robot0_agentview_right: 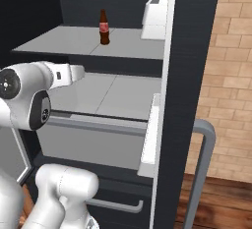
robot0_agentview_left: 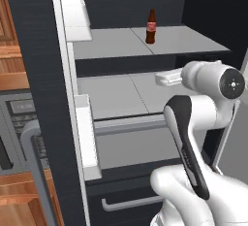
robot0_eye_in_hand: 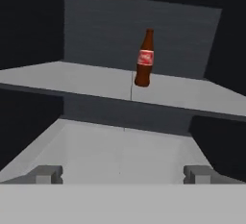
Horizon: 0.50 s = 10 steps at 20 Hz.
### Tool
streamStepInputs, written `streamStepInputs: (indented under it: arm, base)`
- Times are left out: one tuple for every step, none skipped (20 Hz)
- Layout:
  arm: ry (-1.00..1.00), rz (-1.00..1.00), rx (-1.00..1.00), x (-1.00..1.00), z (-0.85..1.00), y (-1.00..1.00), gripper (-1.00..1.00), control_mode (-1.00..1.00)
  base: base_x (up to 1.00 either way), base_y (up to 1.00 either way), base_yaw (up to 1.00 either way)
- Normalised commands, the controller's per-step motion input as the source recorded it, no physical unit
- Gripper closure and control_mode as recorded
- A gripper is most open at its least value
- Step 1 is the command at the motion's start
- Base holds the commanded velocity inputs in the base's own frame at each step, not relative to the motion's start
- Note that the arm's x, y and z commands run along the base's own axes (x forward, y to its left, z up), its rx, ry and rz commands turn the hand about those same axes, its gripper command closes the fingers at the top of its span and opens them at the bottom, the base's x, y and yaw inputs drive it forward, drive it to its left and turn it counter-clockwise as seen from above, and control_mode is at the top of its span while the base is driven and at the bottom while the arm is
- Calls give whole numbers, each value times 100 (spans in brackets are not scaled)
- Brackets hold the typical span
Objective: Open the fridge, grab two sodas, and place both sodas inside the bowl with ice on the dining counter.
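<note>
The black fridge (robot0_agentview_left: pixel 34 74) (robot0_agentview_right: pixel 192 75) stands open, its pale shelves showing. On the upper shelf stands one soda, a slim dark-brown bottle with a red label (robot0_agentview_left: pixel 151 26) (robot0_agentview_right: pixel 104 27) (robot0_eye_in_hand: pixel 144 59), upright. My gripper (robot0_agentview_left: pixel 163 78) (robot0_agentview_right: pixel 77 72) (robot0_eye_in_hand: pixel 123 175) is open with nothing between its fingers. It hovers over the lower shelf (robot0_eye_in_hand: pixel 120 151), below and in front of the bottle and well apart from it. The bowl and the dining counter are out of view.
White door bins (robot0_agentview_left: pixel 87 137) (robot0_agentview_right: pixel 150 144) line the inner sides of the open doors. A grey bar handle (robot0_agentview_right: pixel 202 174) juts from the right door. Below is a drawer with a handle (robot0_agentview_left: pixel 126 203). A brick wall (robot0_agentview_right: pixel 236 75) is on the right, a grey appliance (robot0_agentview_left: pixel 14 118) on the left.
</note>
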Motion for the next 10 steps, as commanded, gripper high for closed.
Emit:
streamStepInputs:
  arm:
    - [-26,-1,-12,17,85,7,-100,-100]
    - [-22,0,-11,25,78,12,-100,-100]
    - [-13,0,-6,29,54,7,-100,-100]
    - [-6,0,-3,24,38,4,-100,-100]
    - [-5,0,-1,0,19,0,-100,-100]
    - [0,0,0,0,0,0,-100,-100]
    - [0,0,0,0,0,0,-100,-100]
    - [0,0,0,0,0,0,-100,-100]
    - [0,1,0,0,0,0,-100,-100]
    - [0,6,0,5,0,1,-100,-100]
  base:
    - [0,0,0]
    - [0,0,0]
    - [0,0,0]
    - [0,0,0]
    - [0,0,0]
    - [0,0,0]
    - [0,0,0]
    - [0,0,0]
    - [0,0,0]
    - [0,0,0]
